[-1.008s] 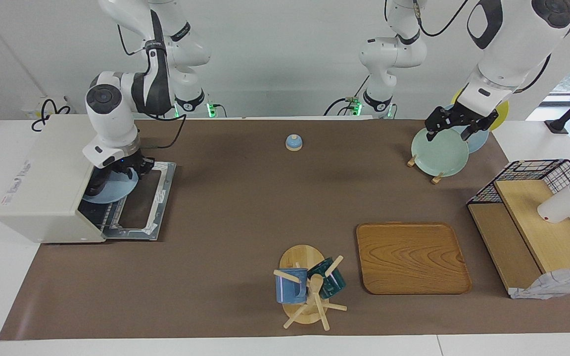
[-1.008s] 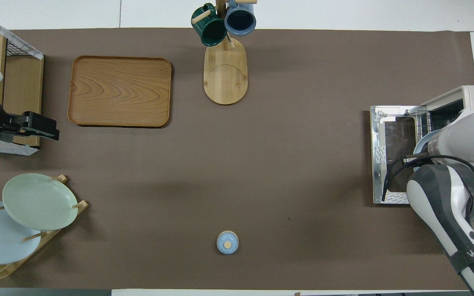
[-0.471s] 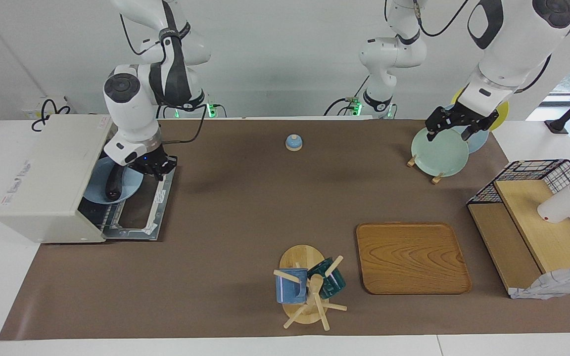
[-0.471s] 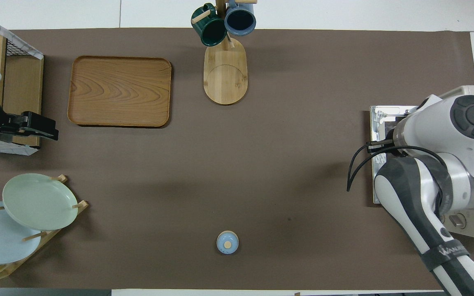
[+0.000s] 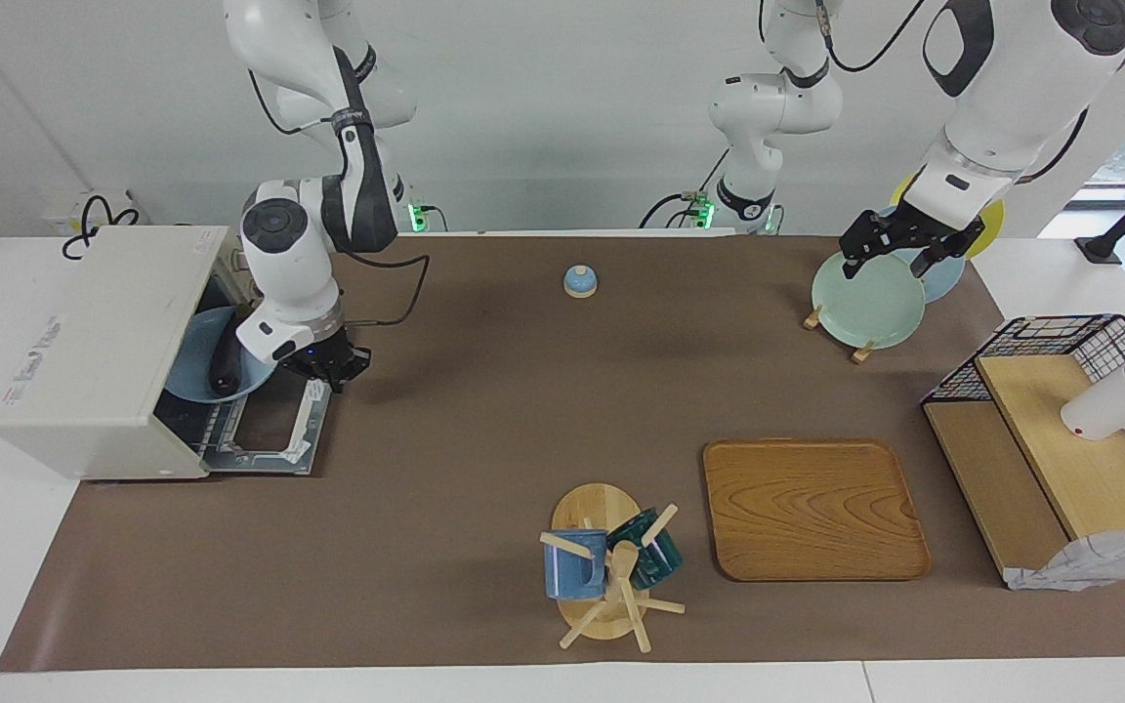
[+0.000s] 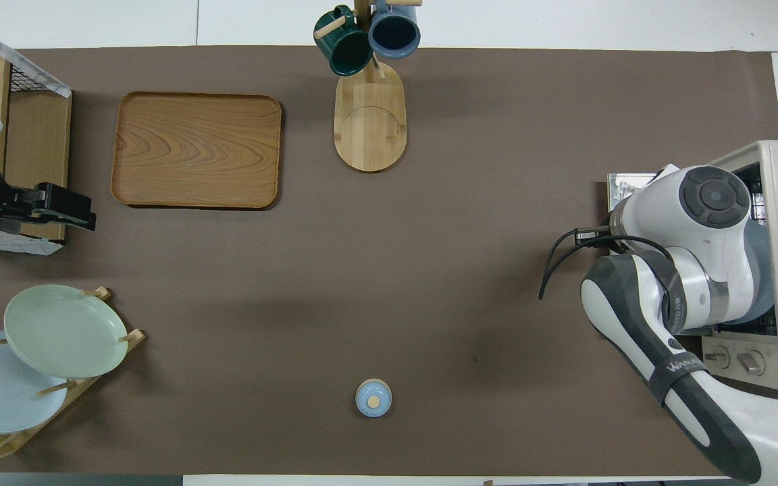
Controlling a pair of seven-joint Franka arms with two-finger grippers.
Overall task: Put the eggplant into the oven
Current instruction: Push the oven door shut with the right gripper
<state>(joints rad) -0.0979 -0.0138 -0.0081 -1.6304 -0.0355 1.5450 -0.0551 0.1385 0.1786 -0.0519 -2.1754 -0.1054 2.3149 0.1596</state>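
We are taking the oven (image 5: 84, 351) as our landmark, sitting at the right arm's end of the table with its door (image 5: 270, 420) folded down flat onto the brown mat. Inside its mouth we are seeing a pale blue plate (image 5: 193, 363) resting on the wire rack, and the eggplant (image 5: 224, 364) is lying on that plate, dark and slim, inside the oven's opening. The right gripper (image 5: 328, 363) is hanging over the edge of the lowered door just outside the oven, empty, its fingers clenched together and apart from the eggplant. In the overhead view the right arm is covering most of the door. Well away from the oven, toward the left arm's end of the table, the left gripper (image 5: 899, 252) is waiting beside the wooden shelf, its fingers spread and grasping nothing.
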